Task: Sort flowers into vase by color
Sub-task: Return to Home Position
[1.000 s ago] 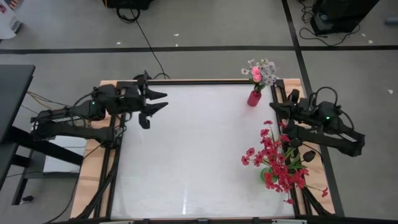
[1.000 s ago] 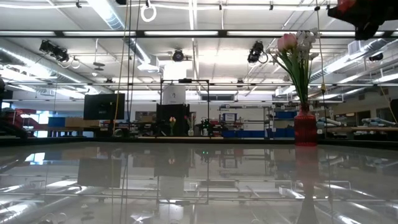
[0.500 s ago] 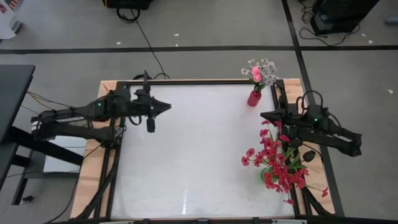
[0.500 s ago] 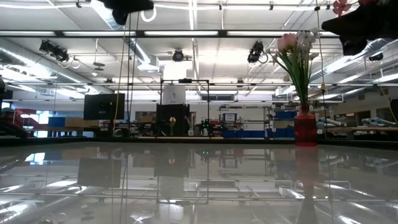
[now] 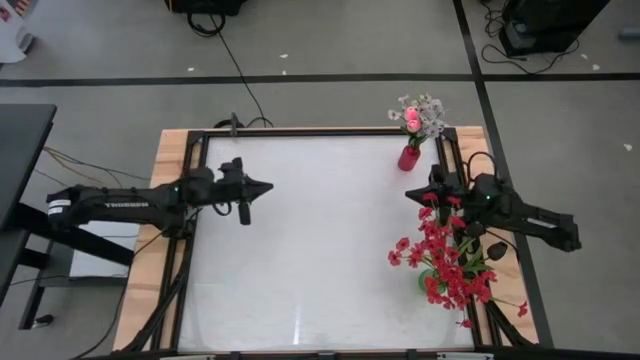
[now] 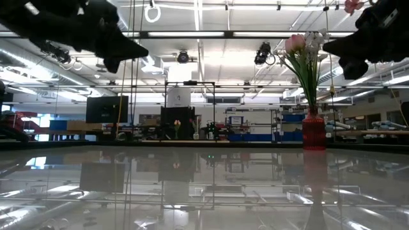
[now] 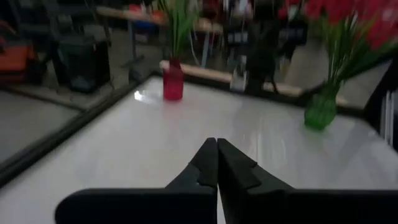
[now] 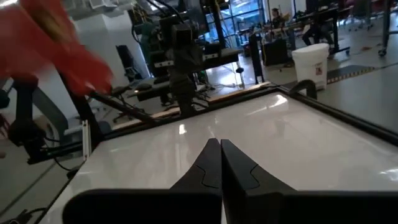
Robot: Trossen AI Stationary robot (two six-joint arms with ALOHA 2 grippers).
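A red vase (image 5: 408,157) stands at the table's far right with pink buds and white sprays (image 5: 421,115) in it; it also shows in the low view (image 6: 313,131) and the left wrist view (image 7: 173,81). A green vase (image 5: 428,280) at the right edge holds red blossom sprays (image 5: 445,258) and dark buds (image 5: 497,250). My left gripper (image 5: 268,186) is shut and empty above the table's left part. My right gripper (image 5: 410,193) is shut and empty between the two vases, beside the red sprays.
The white tabletop (image 5: 320,250) lies bare between the two arms. A wooden frame with dark rails (image 5: 190,250) runs around it. The red sprays lean out over the table right beside my right arm.
My left gripper has shut, turned about its axis and gone a little toward the near edge and down. My right gripper has gone toward the table's left and near edges, out over the tabletop, and down. The vases and flowers have kept still.
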